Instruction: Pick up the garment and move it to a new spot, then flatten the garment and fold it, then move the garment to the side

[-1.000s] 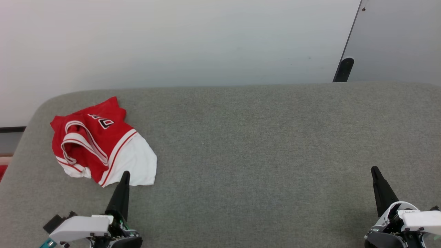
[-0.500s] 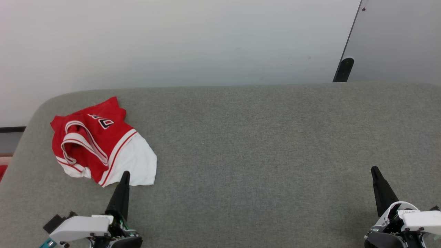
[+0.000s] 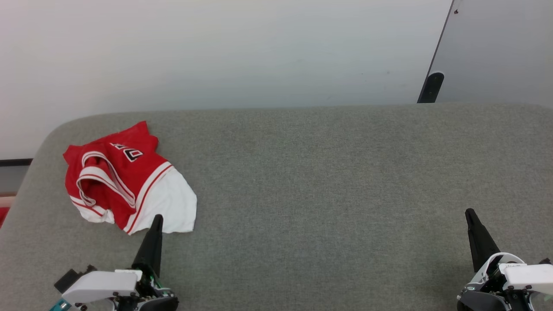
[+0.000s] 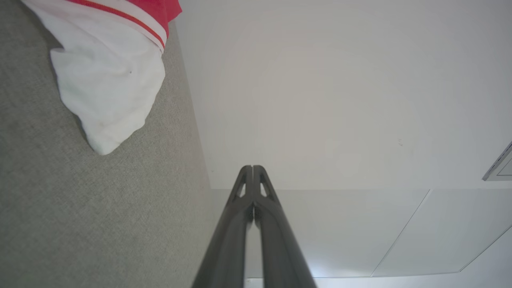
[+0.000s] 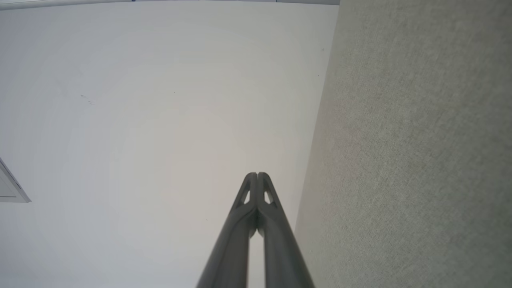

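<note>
Nothing has moved since the earlier frames: garment, arms and camera hold the same positions. Garment (image 3: 125, 181) lies crumpled at the table's (image 3: 324, 181) far left corner, red body uppermost, striped trim looped across it, part of the black lettering visible near the far edge, one white sleeve spread toward the robot. Left gripper (image 3: 157, 218) sits at lower left; fingers pressed together, holding nothing. In the head view its tip overlaps the sleeve's near edge; in the left wrist view the gripper (image 4: 253, 168) stands clear of the sleeve (image 4: 108, 80), with no contact. Right gripper (image 3: 469, 212) sits at lower right, well apart from the garment; the right wrist view shows it (image 5: 257, 175) with fingers pressed together and empty, alongside bare grey table surface (image 5: 420, 160). A pale wall (image 3: 216, 52) stands behind the table.
</note>
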